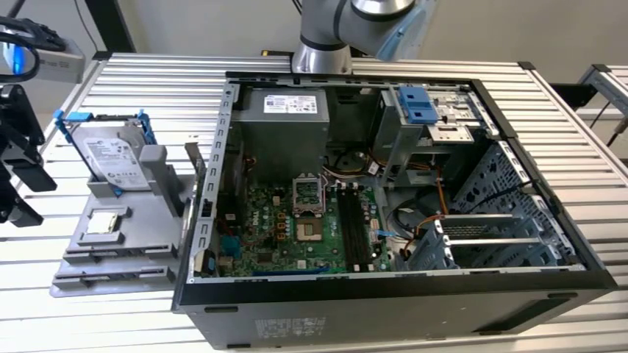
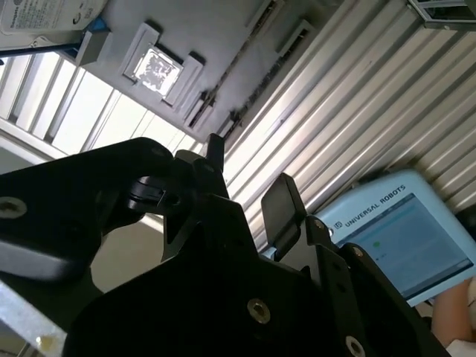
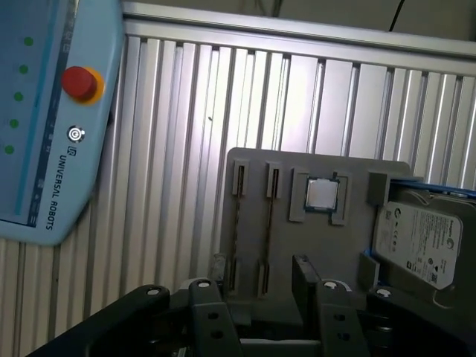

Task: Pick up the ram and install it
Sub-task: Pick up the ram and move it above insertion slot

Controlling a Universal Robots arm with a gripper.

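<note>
My gripper [image 3: 253, 279] hangs open over the slatted table beside the grey holder [image 3: 297, 245], with nothing between its black fingers [image 2: 282, 204]. Its black body [image 1: 18, 158] stands at the exterior view's left edge, left of the holder [image 1: 118, 243]. A thin dark strip [image 3: 237, 223] runs along each of the holder's two long slots. I cannot tell whether either strip is the ram. The motherboard's long black memory slots [image 1: 354, 224] lie inside the open computer case [image 1: 393, 301], far from the gripper.
A silver hard drive [image 1: 113, 158] in a blue frame and a small square chip [image 3: 322, 194] sit on the holder. A pale blue teach pendant [image 3: 44, 111] lies on the table near the gripper. The arm's base [image 1: 324, 37] stands behind the case.
</note>
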